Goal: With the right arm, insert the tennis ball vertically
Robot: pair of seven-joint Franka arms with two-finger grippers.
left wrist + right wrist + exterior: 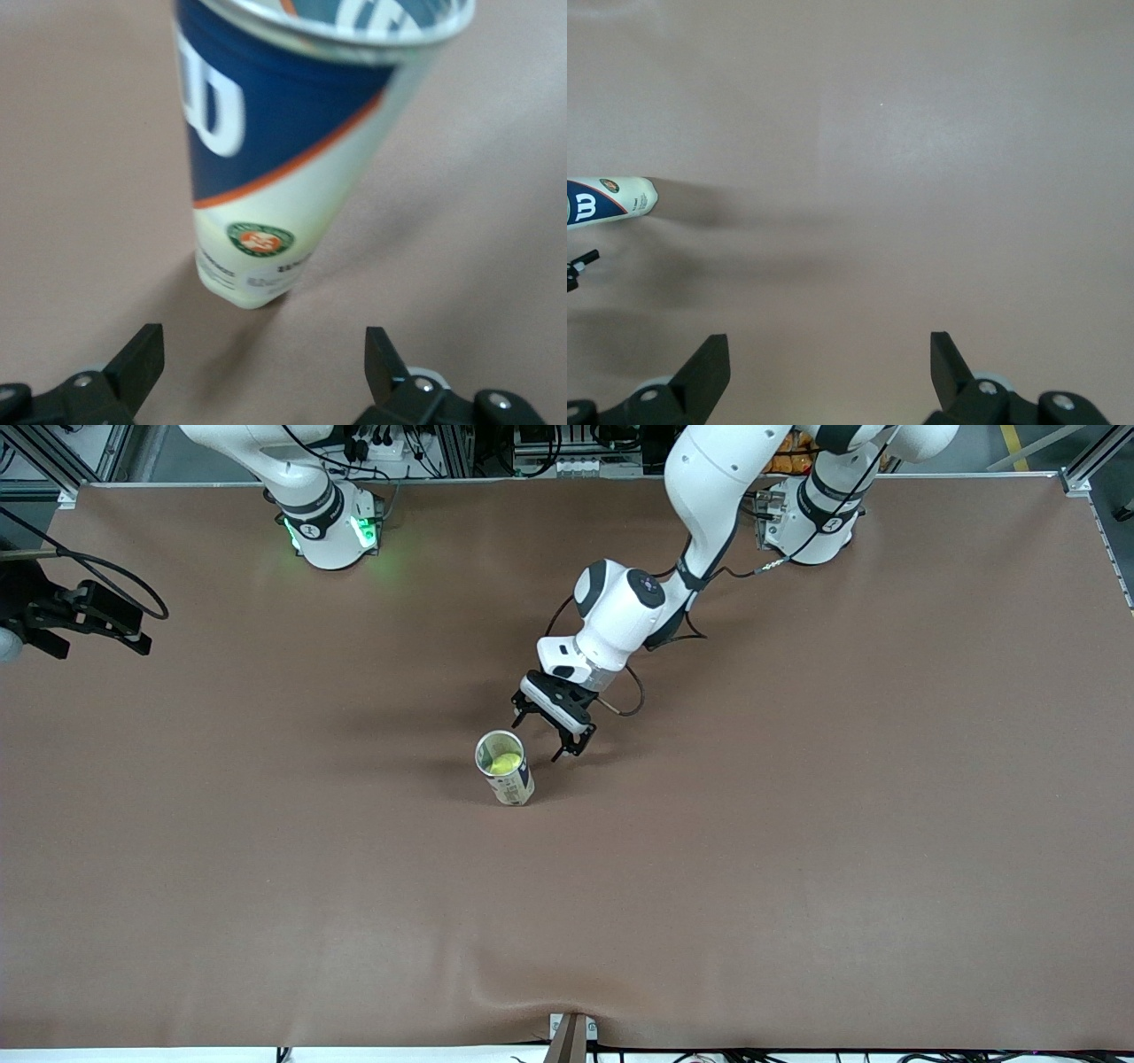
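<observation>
While spread flat under a brown cloth with a ripple at the edge nearest the front camera, counter (797, 868) framed by aluminium rails, cables and equipment along the arms' side. Upright near the middle: 1 open tennis ball can (505, 768), blue, white and orange, with the yellow-green tennis ball (506, 763) sitting inside.

Left arm (700, 505) reaching from its base down toward the centre, wrist bent low, left gripper (549, 731) just beside the can on the side toward the arms' bases, not touching it. Jaws spread wide, holding nothing; can seen close between the 2 fingertips (142, 354) in the left wrist view.

Right arm (301, 487) pulled away, waiting, right gripper (84, 615) up at the right arm's end of the counter. Jaws spread wide, holding nothing, with bare cloth below and the can (607, 202) well apart in the right wrist view.
</observation>
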